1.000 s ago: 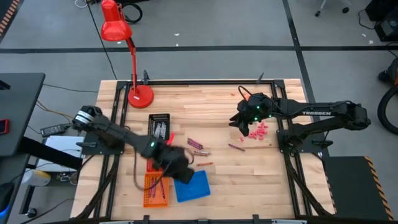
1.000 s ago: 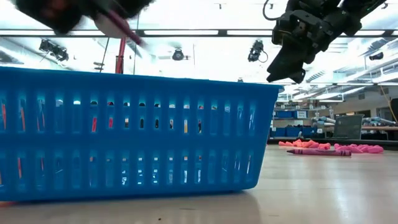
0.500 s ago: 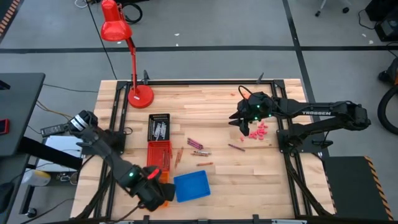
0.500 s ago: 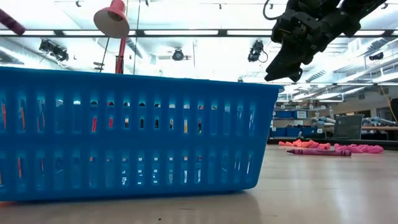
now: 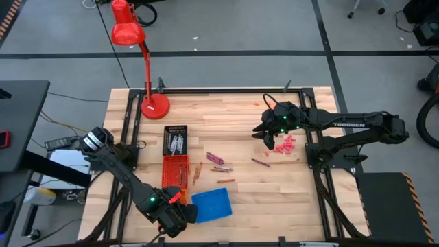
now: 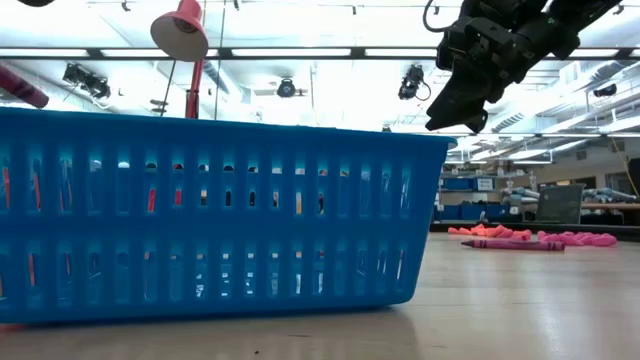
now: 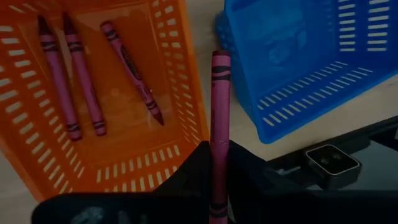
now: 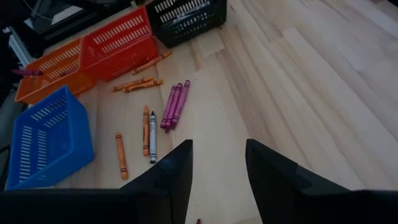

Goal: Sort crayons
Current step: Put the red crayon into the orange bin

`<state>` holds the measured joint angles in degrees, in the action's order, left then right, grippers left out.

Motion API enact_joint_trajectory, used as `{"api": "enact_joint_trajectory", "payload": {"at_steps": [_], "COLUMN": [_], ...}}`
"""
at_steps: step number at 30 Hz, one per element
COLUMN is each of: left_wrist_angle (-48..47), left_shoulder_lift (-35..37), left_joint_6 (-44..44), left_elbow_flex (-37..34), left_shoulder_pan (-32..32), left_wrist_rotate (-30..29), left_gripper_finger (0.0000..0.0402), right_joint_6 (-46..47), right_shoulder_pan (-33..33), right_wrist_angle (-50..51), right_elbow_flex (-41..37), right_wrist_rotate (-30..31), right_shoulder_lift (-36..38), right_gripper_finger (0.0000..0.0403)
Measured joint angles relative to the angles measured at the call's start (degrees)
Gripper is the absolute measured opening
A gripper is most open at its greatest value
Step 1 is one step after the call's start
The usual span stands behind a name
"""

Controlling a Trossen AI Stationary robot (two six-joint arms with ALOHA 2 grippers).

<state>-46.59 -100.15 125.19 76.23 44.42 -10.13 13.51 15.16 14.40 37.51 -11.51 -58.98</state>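
My left gripper (image 5: 175,211) is at the table's near edge, shut on a magenta crayon (image 7: 219,106) above the orange basket (image 7: 189,81). Three magenta crayons (image 7: 74,81) lie flat on that basket's floor. The blue basket (image 5: 212,204) stands right of it, with nothing showing inside in the left wrist view (image 7: 298,56). More crayons lie loose mid-table: magenta ones (image 5: 218,160), orange ones (image 5: 197,171) and one alone (image 5: 260,162). My right gripper (image 5: 264,134) hangs open and empty above the table's right half, beside a heap of pink bits (image 5: 285,143). My left gripper pinches the magenta crayon near its one end (image 7: 217,180) between its two fingers. The rest of the crayon sticks out forward past the fingertips, along the fingers. It is lifted clear, over the orange basket's wall next to the blue basket. It shows tilted in the low view (image 6: 20,88).
A red basket (image 5: 175,169) and a black basket (image 5: 175,140) stand in a row behind the orange one. A red desk lamp (image 5: 153,104) stands at the far left. The blue basket (image 6: 220,215) fills the low view's left and middle.
My left gripper has gone from mid-table toward the near edge and a little left, carrying the magenta crayon, and now hangs over the orange basket. My right arm has kept still.
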Motion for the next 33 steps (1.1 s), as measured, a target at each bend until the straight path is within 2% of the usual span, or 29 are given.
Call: {"api": "enact_joint_trajectory", "payload": {"at_steps": [16, 26, 33], "left_wrist_angle": [-5.9, -2.2, -2.7], "left_shoulder_lift": [-1.5, -3.1, -6.1], "left_joint_6": [-1.7, -1.9, -2.2], "left_elbow_flex": [0.0, -3.7, -3.7], "left_shoulder_pan": [-1.9, -0.9, -0.8], "left_wrist_rotate": [1.2, 2.0, 5.7], "left_gripper_finger": [0.0045, 0.0046, 0.0074], "right_joint_6": [-0.1, 0.4, 0.4], "right_shoulder_pan": [0.0, 0.0, 0.0], "right_wrist_angle": [-1.9, -2.2, -2.3], "right_elbow_flex": [0.0, 0.0, 0.0], "right_wrist_rotate": [-0.1, -0.2, -0.2], "right_shoulder_lift": [0.0, 0.0, 0.0], "right_gripper_finger": [0.0151, 0.0151, 0.0151]}}
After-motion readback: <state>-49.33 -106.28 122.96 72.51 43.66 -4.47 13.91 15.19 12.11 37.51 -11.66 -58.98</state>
